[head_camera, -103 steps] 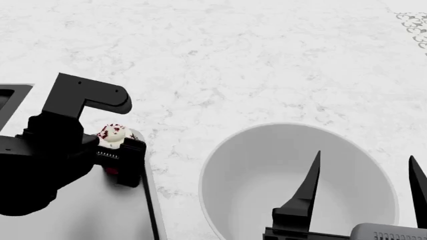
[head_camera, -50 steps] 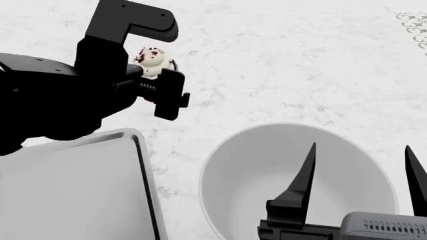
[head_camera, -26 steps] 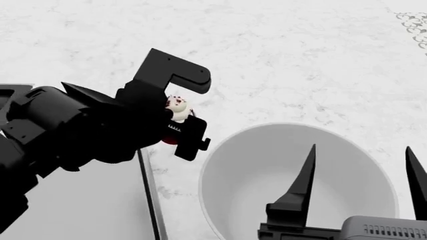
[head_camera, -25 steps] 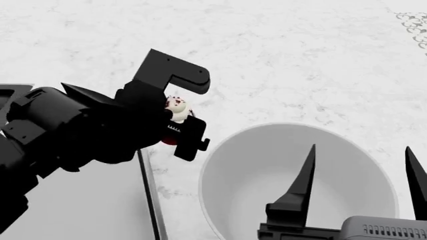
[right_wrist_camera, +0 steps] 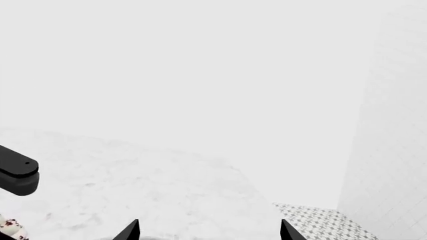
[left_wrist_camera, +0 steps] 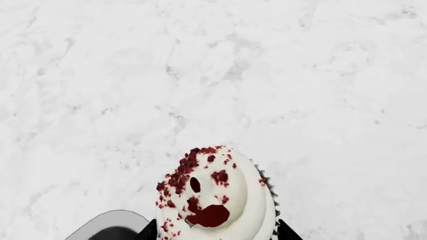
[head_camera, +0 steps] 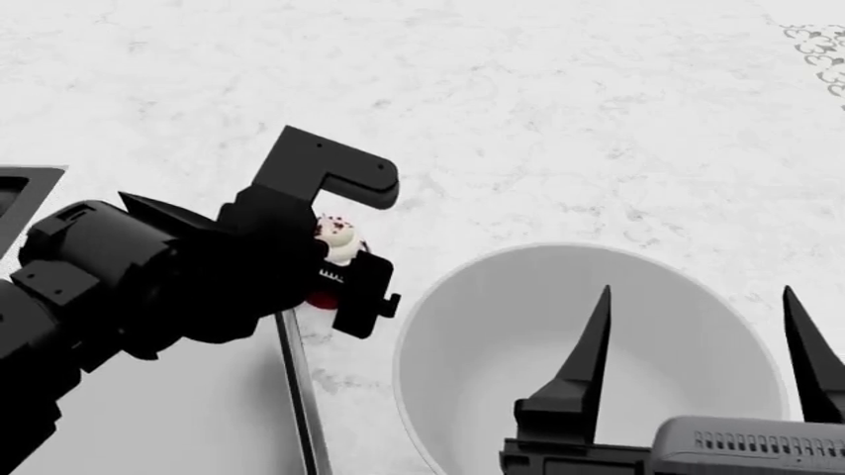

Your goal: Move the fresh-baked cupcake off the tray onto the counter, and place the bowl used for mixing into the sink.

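**A:** Marble counter (head_camera: 528,119) everywhere. Left gripper (head_camera: 340,259) is clamping the cupcake (head_camera: 336,237) just past the tray (head_camera: 297,396) edge, beside the bowl (head_camera: 502,327).

**B:** Lower it straight, let go gently. Right gripper (head_camera: 694,341) hangs spread over the bowl.

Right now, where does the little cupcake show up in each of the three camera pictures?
Head view: cupcake left of centre, between the left arm's jaws, beside the bowl.
Left wrist view: cupcake bottom centre, frosting facing the camera.
Right wrist view: a sliver at the bottom-left corner.
Shared landmark: the counter lies behind it everywhere.
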